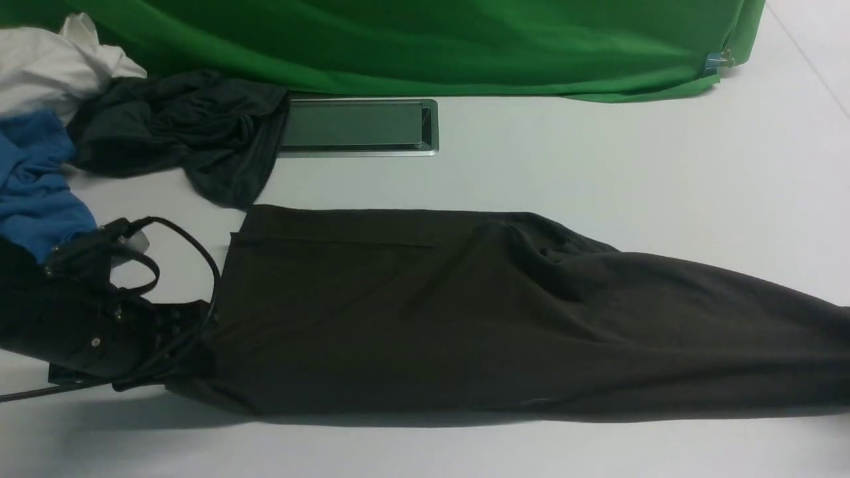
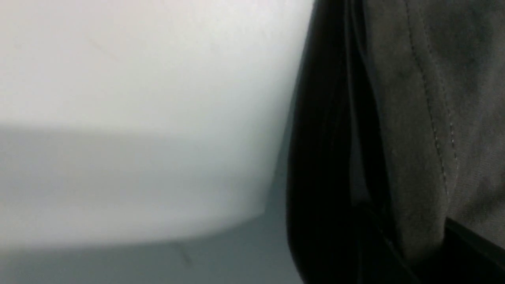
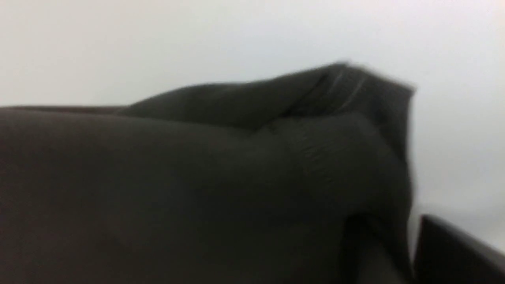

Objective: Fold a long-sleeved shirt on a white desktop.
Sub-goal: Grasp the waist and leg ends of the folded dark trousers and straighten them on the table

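Note:
The long-sleeved shirt [image 1: 465,312], very dark brown-black, lies as a long band across the white desktop [image 1: 597,166] and runs past the right edge of the front view. My left gripper [image 1: 196,342] sits at the shirt's left end, near the front. In the left wrist view a stitched hem fold [image 2: 418,157] is pinched between its dark fingers [image 2: 315,205]. My right gripper [image 3: 408,252] is outside the front view. Its wrist view shows a blurred bunch of the shirt [image 3: 236,177] beside one dark finger [image 3: 453,252], with a strip of white desktop between cloth and finger.
At the back left lie a charcoal-grey garment [image 1: 192,133], a blue shirt [image 1: 33,179] and a white cloth [image 1: 46,66]. A grey metal cable hatch [image 1: 358,126] sits behind the shirt. Green cloth [image 1: 431,40] covers the far edge.

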